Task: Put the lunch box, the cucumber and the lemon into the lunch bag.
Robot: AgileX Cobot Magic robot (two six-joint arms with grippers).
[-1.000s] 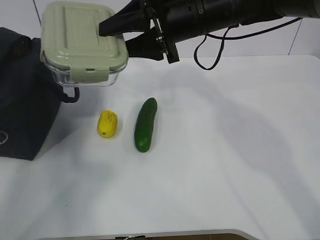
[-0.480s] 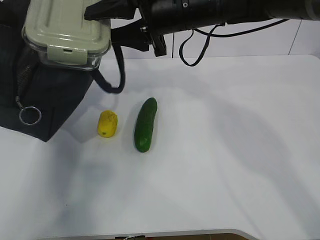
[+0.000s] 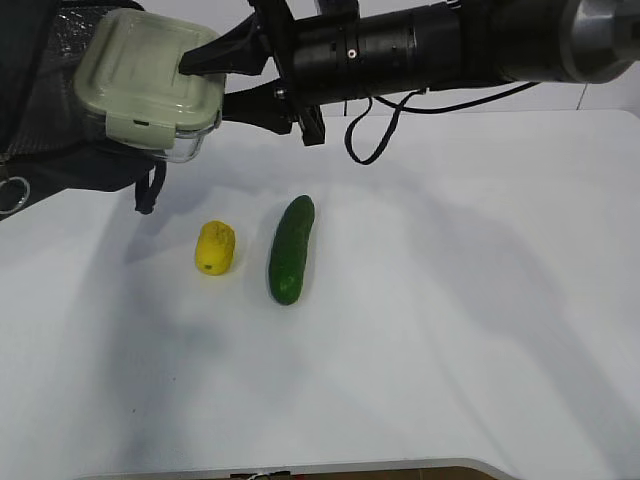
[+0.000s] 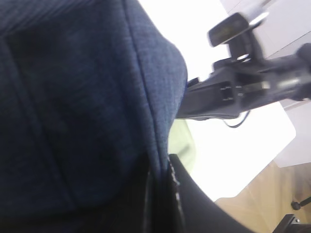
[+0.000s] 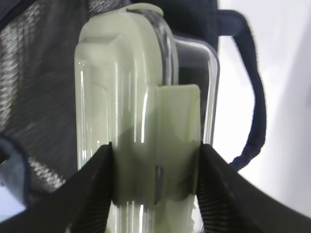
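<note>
Lunch box (image 3: 150,80) hangs pinched across lid and base in the right gripper's (image 3: 205,85) jaws at the lunch bag's (image 3: 60,150) mouth, which the left gripper, jaws pressed together on fabric, apparently holds up for loading.

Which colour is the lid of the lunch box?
Pale sage green; the lunch box lid shows best in the exterior view.

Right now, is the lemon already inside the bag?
No, the lemon lies on the white table beside the cucumber, outside the bag.
</note>
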